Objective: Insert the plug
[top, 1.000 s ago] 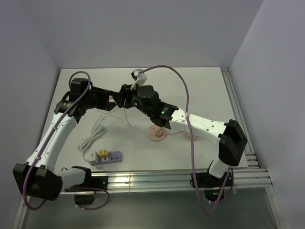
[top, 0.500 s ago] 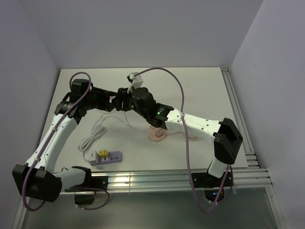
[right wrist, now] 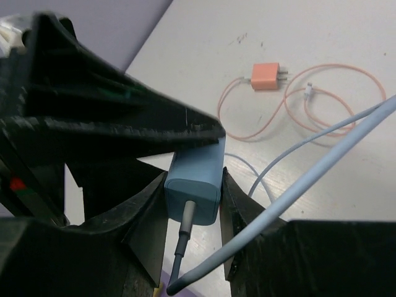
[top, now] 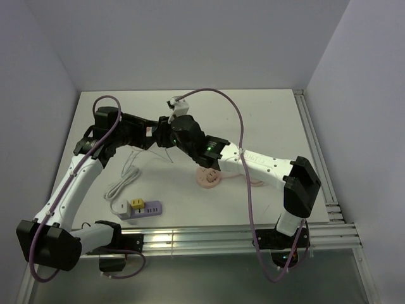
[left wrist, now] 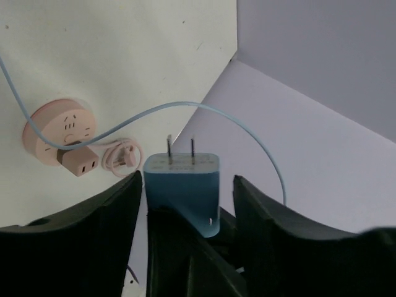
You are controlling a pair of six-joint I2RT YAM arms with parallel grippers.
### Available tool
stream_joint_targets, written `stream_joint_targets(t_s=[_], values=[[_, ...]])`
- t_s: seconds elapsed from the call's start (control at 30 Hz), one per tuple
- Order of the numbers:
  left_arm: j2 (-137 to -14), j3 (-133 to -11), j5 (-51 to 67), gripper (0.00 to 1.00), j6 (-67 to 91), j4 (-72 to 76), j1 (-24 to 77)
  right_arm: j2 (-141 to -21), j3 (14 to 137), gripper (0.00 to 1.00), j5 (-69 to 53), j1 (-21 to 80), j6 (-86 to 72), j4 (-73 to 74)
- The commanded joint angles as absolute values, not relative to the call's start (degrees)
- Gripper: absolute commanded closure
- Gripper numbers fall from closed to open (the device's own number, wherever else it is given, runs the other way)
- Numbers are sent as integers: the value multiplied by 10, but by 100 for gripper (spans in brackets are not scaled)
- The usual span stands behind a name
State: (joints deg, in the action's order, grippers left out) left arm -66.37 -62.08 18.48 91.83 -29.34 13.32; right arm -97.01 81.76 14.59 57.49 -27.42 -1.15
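A light-blue charger plug (right wrist: 197, 179) with a grey cable is pinched between the fingers of my right gripper (right wrist: 193, 178), which is shut on it. In the left wrist view the same plug (left wrist: 182, 185) stands prongs up between the spread fingers of my left gripper (left wrist: 187, 178), with a gap on the right side. Both grippers meet above the table's left middle, the left gripper (top: 150, 132) facing the right gripper (top: 162, 133). The purple power strip (top: 142, 209) lies near the front edge, with a yellow and a white plug in it.
A pink round puck (top: 209, 178) with a pink cable lies mid-table; it also shows in the left wrist view (left wrist: 59, 133). An orange plug (right wrist: 267, 76) lies on another cable. A white cable (top: 123, 180) coils next to the strip. Walls stand at the left and back.
My right arm has moved down slightly and closed on the plug between the left gripper's fingers. The left gripper has opened wider.
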Motion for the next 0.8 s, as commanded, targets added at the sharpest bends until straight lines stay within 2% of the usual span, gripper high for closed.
stream_joint_targets(t_s=[0.0, 0.07, 0.23, 0.27, 0.47, 0.6, 0.7, 0.77], values=[[-658, -638, 162, 33, 847, -311, 129, -943, 817, 100, 119, 560, -250, 20], [-653, -639, 119, 27, 828, -327, 124, -944, 840, 100, 70, 542, -241, 88], [-616, -635, 20, 24, 762, -359, 111, -978, 931, 100, 4, 517, -204, 277], [-610, -635, 2, 12, 749, -362, 110, -973, 925, 100, 0, 517, -204, 302], [-562, -624, -58, 12, 659, -322, 110, -881, 852, 100, -33, 519, -211, 404], [-556, -599, -32, 15, 605, -273, 112, -835, 807, 100, -119, 524, -223, 447], [-558, -539, 83, 17, 551, -151, 120, -784, 767, 100, -190, 533, -237, 417], [-563, -517, 165, 18, 555, -120, 120, -748, 743, 100, -198, 533, -243, 387]])
